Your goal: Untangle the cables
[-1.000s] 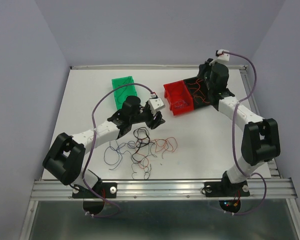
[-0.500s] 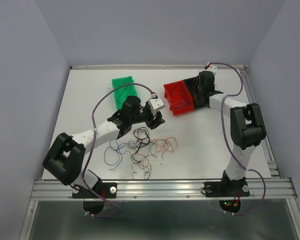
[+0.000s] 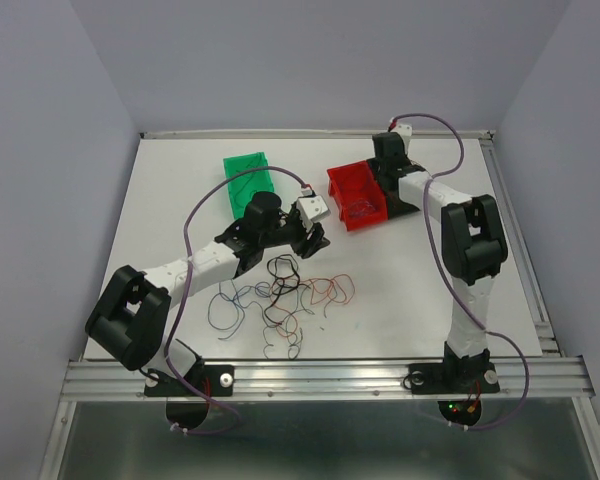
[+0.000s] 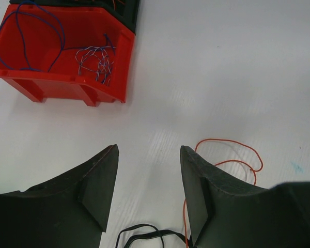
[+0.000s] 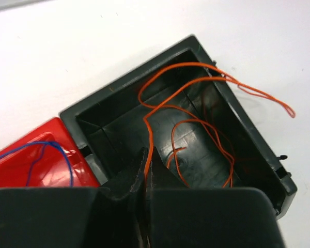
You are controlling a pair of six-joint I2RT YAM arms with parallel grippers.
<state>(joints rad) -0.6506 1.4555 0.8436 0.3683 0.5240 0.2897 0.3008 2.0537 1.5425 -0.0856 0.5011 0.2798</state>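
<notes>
Right now my right claw (image 5: 144,170) is pinched shut on an orange strand (image 5: 182,124), just above the near wall of the black bin (image 5: 109,133). That strand curls across the bin's floor, and one long loop of it hangs out over the far rim onto the white surface (image 3: 180,220). Beside the black bin and touching it sits the red bin (image 4: 51,82), with a small knot of blue-purple strands (image 4: 95,61) and a longer blue loop inside.

My left claw (image 4: 149,194) hangs with its jaws spread and nothing between them, high over the surface, well short of the red bin. An orange loop (image 4: 232,155) lies just past my right-hand finger, and a black loop (image 4: 144,231) shows between the fingers at the bottom of the wrist view.

From above, most of the cables (image 3: 285,295) lie spread on the surface in front of the left claw, a loose scatter of black, orange-red and bluish curls. A green bin (image 3: 248,178) stands farther back on the left.
</notes>
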